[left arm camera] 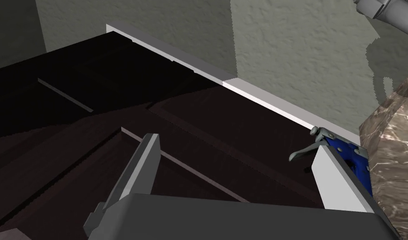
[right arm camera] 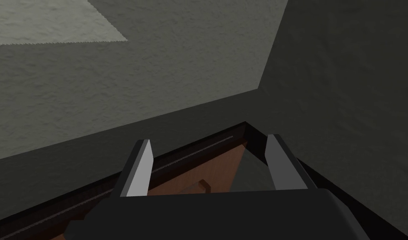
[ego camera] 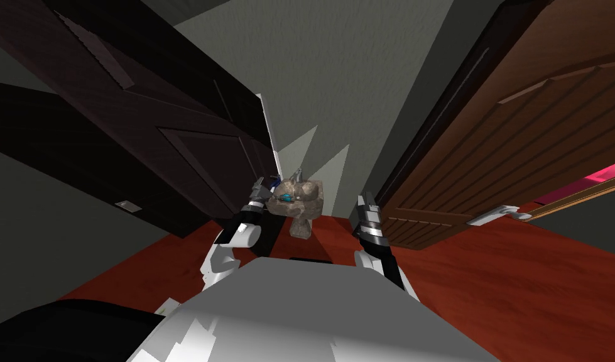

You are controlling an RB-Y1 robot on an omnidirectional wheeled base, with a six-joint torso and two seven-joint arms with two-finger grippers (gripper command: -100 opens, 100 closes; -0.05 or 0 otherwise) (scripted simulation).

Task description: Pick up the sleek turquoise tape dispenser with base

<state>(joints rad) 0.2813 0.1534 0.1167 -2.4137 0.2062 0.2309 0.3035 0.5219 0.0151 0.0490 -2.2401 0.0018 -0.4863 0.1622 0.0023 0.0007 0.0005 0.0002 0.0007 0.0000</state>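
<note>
A small turquoise tape dispenser (ego camera: 286,197) lies on top of a marbled brown pedestal sink (ego camera: 299,207) in front of me, against the grey wall. My left gripper (ego camera: 262,188) is at the sink's left side, level with its top and a little left of the dispenser. Its fingers are open (left arm camera: 236,143) with nothing between them. One finger (left arm camera: 336,179) stands beside the sink's marbled edge (left arm camera: 390,150). Just past that finger sits a dark blue object with a grey lever (left arm camera: 344,152). My right gripper (ego camera: 364,204) hangs open (right arm camera: 209,141) to the right of the sink.
A very dark panelled door (ego camera: 174,126) stands close on the left, right behind my left gripper. An open brown door (ego camera: 500,144) with a grey handle (ego camera: 497,215) stands on the right. The floor (ego camera: 488,283) is red-brown wood. A grey wall (ego camera: 325,82) closes off the corner.
</note>
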